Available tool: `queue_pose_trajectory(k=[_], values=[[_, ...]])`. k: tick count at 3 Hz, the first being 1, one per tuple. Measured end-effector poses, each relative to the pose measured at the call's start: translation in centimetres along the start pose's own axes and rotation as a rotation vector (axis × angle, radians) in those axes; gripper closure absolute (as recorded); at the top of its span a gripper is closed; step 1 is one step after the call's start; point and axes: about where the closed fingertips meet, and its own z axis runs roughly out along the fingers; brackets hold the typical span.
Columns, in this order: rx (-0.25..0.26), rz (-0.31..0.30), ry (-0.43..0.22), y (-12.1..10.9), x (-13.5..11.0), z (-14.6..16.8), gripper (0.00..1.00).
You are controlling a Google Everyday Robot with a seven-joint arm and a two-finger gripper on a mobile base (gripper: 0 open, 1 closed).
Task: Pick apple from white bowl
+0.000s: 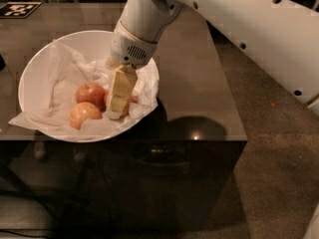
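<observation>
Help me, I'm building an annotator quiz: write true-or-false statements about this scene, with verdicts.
1. The pincer reaches down into the bowl. True.
2. The bowl is lined with paper. True.
3. The bowl sits on the floor. False: it sits on the table.
4. The apples lie outside the bowl. False: the red apple and the pale apple lie in it.
</observation>
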Motion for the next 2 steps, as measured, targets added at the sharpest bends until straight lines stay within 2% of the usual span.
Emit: queue_pose_trajectory(k=[2], values=[[0.008,0.014,0.009,-0.53,0.95,0.87,0.28]])
